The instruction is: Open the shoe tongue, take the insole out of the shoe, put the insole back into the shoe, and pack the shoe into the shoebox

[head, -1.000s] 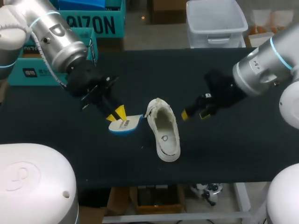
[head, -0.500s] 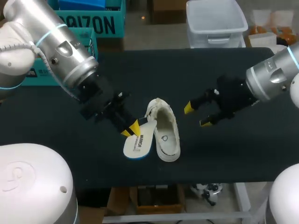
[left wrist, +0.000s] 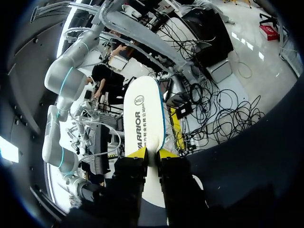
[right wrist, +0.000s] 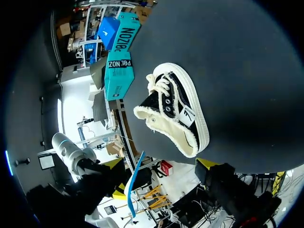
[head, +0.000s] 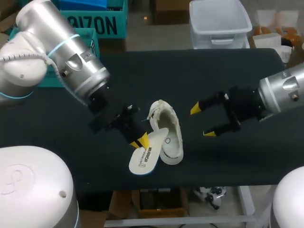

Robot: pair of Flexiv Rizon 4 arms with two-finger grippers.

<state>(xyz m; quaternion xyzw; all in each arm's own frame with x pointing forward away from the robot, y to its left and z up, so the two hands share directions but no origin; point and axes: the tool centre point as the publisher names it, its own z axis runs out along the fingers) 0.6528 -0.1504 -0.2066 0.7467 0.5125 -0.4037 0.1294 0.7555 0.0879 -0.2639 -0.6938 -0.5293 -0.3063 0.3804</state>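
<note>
insole point(head: 148, 153) swung toward shoe point(head: 167, 130) in l pincer point(head: 140, 141), r pincer point(head: 202, 121) turned

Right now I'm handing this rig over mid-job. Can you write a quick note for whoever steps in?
Left end effector: shut on the insole, held beside the shoe.
Right end effector: open, empty, off the shoe's other side.
Shoe: on the table, opening up.
Teal boxes at the far left, likely the shoebox.
Done: insole out.
Left: insole back in, then pack the shoe.
</note>
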